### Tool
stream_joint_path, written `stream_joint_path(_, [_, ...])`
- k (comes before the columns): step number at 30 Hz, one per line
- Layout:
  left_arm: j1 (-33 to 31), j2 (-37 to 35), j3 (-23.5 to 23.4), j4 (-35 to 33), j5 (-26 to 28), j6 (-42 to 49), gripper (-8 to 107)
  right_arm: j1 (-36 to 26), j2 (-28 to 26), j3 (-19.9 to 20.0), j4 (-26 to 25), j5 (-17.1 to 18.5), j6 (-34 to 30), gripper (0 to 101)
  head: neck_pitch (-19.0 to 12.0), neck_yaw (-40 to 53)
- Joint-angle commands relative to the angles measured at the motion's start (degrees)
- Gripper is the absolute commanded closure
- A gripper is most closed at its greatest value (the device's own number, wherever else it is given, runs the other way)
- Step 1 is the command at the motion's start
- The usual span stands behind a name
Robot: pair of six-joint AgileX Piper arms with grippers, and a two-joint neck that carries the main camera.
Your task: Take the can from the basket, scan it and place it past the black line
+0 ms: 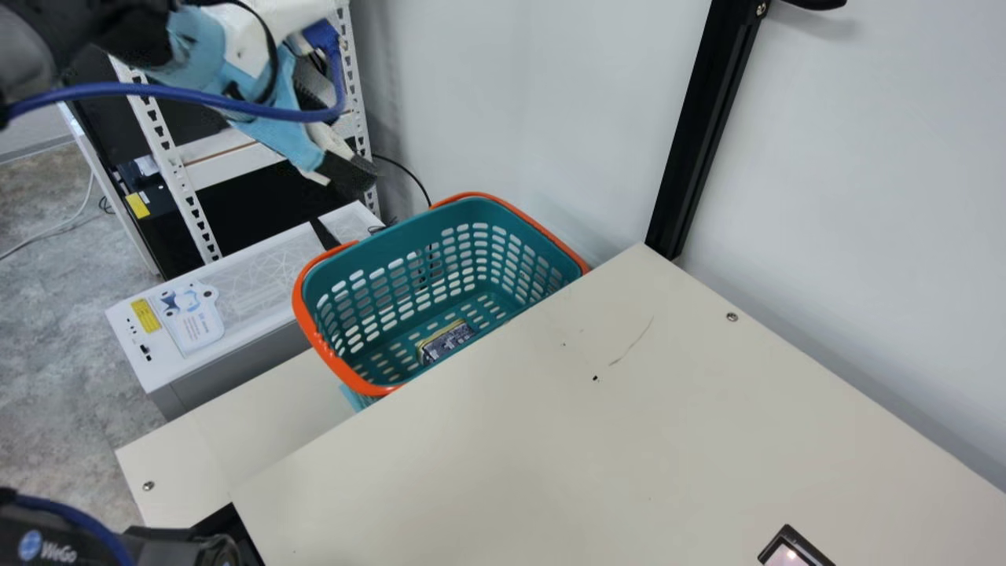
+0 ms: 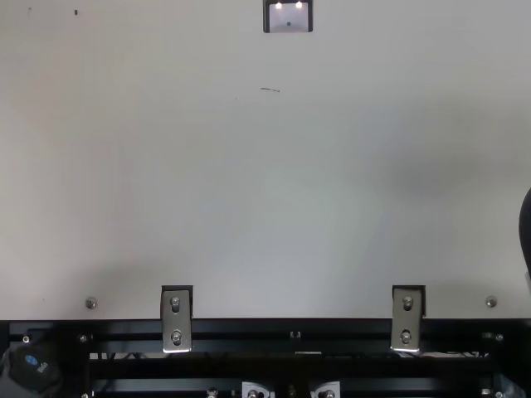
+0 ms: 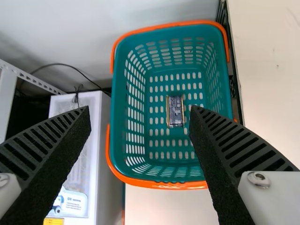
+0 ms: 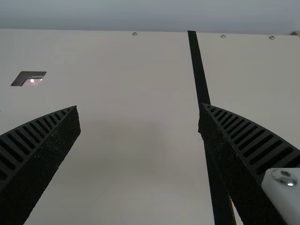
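Left wrist view can [image 3: 175, 111]: lying in basket [image 3: 121, 93], beyond left gripper [image 3: 140, 108], fingers sitting apart
Can handling: probably being stiff, dense, slick; long sides looking best for gripping
Basket walls: surrounding can, maybe crowding fingers
Right gripper [image 4: 139, 106]: gaping
Black line [image 4: 198, 70]: running beyond it
Scanner [image 4: 33, 81]: sitting ahead

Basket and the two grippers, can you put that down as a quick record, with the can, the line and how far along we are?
can: in basket, on its floor
basket: teal, orange handles, beside table
left gripper: open, empty, above basket
right gripper: open, empty, above table
black line: on table
stage: can not yet picked up
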Motion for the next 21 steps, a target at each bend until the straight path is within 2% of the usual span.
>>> stream_joint_path(1, [-1.5,0.9,0.6,1.0,-0.9,-2.1,9,0.0,0.0,0.0,0.0,0.0,0.0,0,-2.1,1.9])
stream_joint_path(11, [-7.1,7.0,3.2,4.6,-7.6,-10.0,9,0.0,0.0,0.0,0.0,0.0,0.0,0,-2.1,1.9])
stream_joint_path(21, [-11.1,13.3,6.7,6.3,-14.7,-14.1,9,0.0,0.0,0.0,0.1,0.0,0.0,0,-2.1,1.9])
